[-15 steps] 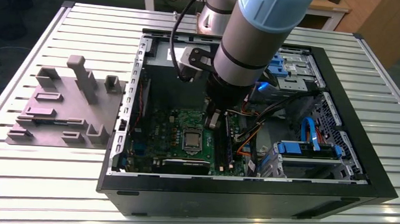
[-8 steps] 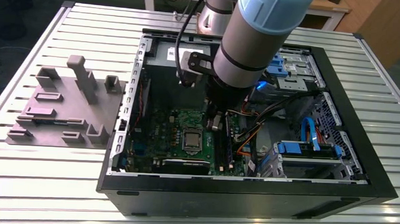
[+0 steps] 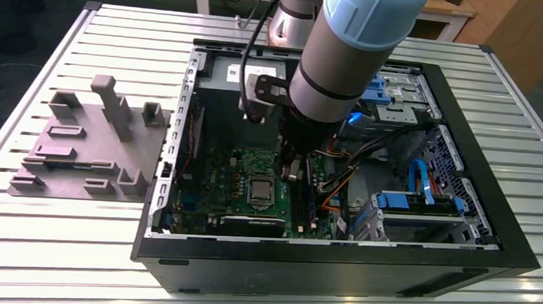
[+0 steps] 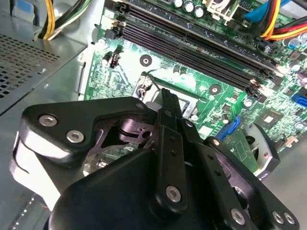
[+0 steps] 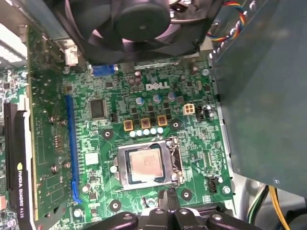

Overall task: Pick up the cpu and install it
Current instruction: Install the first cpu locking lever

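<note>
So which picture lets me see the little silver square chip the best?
The first wrist view: the cpu faces the camera, unblocked, in its socket on the green board. The exterior view shows the same chip small and far off. In the second wrist view the gripper covers most of the socket.

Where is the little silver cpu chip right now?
The cpu sits in its metal socket frame on the green motherboard, below the black fan in the first wrist view, just ahead of the pincer.
</note>
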Action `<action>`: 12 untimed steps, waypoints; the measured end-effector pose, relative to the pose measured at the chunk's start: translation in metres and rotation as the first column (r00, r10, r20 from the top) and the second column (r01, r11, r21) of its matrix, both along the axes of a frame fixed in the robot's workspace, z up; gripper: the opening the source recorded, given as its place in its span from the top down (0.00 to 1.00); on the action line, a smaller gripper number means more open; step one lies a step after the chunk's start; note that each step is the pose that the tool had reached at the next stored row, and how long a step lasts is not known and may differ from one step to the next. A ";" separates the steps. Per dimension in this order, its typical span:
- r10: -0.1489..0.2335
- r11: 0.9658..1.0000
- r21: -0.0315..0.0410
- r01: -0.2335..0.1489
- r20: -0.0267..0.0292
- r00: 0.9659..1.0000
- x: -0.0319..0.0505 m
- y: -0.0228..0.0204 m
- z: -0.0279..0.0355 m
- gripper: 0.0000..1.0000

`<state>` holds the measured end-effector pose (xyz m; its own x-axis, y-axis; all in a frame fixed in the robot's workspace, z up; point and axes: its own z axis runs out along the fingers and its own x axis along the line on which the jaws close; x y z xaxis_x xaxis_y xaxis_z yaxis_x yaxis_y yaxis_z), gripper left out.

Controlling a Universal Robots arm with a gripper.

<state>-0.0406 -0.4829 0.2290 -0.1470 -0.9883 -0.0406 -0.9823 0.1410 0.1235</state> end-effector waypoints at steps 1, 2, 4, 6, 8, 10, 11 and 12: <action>0.010 1.000 0.000 -0.010 0.000 1.000 0.0000 -0.0001 -0.0004 0.89; 0.023 1.000 0.000 -0.023 0.000 1.000 -0.0001 -0.0002 -0.0006 0.89; 0.039 0.999 0.000 -0.039 0.000 0.999 -0.0002 -0.0009 -0.0009 0.89; 0.047 0.999 0.000 -0.047 0.000 0.999 -0.0003 -0.0023 -0.0011 0.89; 0.054 0.999 0.000 -0.054 0.000 0.999 -0.0003 -0.0036 -0.0012 0.89; 0.065 0.998 -0.001 -0.065 0.000 0.998 -0.0004 -0.0041 -0.0017 0.89; 0.071 0.997 -0.001 -0.071 0.000 0.997 -0.0004 -0.0042 -0.0022 0.89; 0.078 0.997 -0.001 -0.078 0.000 0.997 -0.0004 -0.0044 -0.0027 0.89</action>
<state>-0.0410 -0.4873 0.2263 -0.0698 -0.9968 -0.0399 -0.9903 0.0644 0.1234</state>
